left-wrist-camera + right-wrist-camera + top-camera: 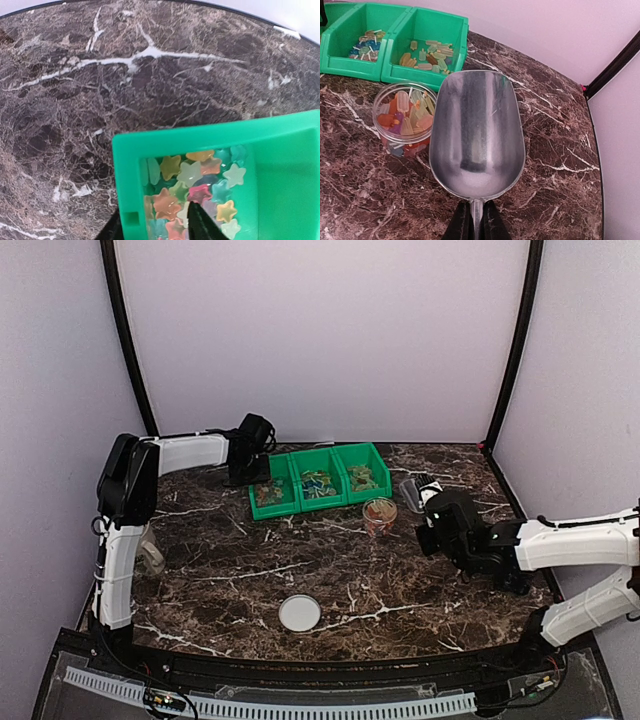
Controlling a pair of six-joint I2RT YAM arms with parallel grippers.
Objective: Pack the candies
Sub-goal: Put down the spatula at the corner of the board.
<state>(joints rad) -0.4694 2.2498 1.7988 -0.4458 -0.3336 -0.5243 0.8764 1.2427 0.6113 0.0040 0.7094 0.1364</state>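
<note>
We see the candies as small translucent stars in pink, yellow, green and orange, heaped loosely right under the left hand, one finger down among them. Ahead and left of the right hand, stick-shaped candies stand jumbled in a clear jar. Others lie scattered farther ahead in the green bin.

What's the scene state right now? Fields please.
left hand: open, astride a wall of the green bin, left compartment; one finger among star candies
right hand: shut on the handle of the scoop
scoop: metal, empty, next to the jar
jar: clear, uncapped, part-filled with candies
lid: white, flat on the table, apart from jar
</note>
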